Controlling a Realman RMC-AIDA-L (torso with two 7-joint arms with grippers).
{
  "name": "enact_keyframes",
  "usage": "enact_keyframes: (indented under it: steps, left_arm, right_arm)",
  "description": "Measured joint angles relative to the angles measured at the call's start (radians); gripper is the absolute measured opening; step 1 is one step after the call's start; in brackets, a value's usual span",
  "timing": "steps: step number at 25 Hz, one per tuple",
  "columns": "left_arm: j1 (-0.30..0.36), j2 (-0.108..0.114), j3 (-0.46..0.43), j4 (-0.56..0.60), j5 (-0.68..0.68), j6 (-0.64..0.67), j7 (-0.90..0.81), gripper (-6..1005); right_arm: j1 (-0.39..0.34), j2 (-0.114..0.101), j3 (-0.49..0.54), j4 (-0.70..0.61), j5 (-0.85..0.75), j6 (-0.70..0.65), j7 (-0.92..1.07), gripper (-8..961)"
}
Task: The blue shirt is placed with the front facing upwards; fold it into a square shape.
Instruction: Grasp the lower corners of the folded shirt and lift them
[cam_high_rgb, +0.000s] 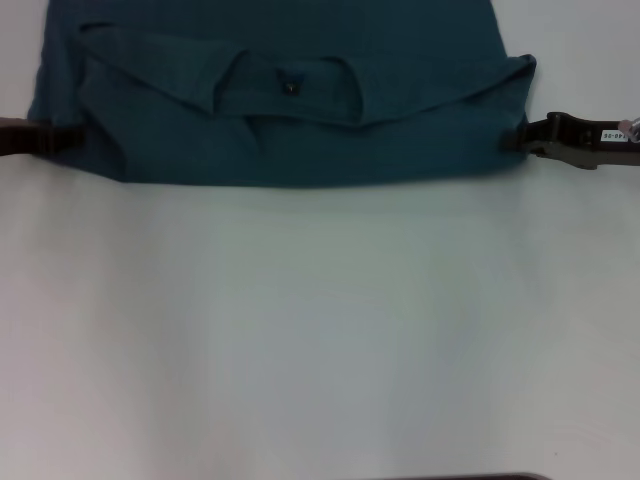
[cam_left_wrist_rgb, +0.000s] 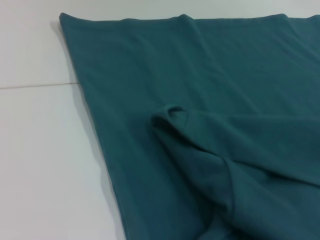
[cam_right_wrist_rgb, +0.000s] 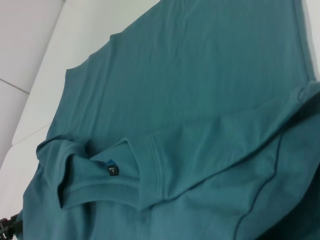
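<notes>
White counter (cam_high_rgb: 320, 330) below. Blue shirt (cam_high_rgb: 290, 130) spread at far side, plain back up, top part folded over, neck label (cam_high_rgb: 290, 87) showing. Left gripper (cam_high_rgb: 62, 140) and right gripper (cam_high_rgb: 520, 138) at shirt's side edges; fingers' state impossible to tell.

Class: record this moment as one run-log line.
blue shirt: partly folded, neck label up | left gripper: at shirt's left edge | right gripper: at right edge | table

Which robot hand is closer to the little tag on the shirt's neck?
About equal. The left gripper is at the blue shirt's left edge, the right gripper at its right edge, the neck label midway.
</notes>
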Motion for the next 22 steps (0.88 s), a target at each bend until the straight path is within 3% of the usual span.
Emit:
enact_keyframes:
  steps: [15, 22]
  left_arm:
    - [-0.002, 0.009, 0.000, -0.001, 0.001, 0.007, -0.012, 41]
    - [0.024, 0.010, -0.007, -0.046, -0.001, 0.074, -0.012, 2]
  right_arm:
    - [-0.004, 0.000, 0.000, 0.000, 0.010, -0.001, 0.000, 100]
    - [-0.016, 0.000, 0.000, 0.000, 0.011, -0.004, -0.003, 104]
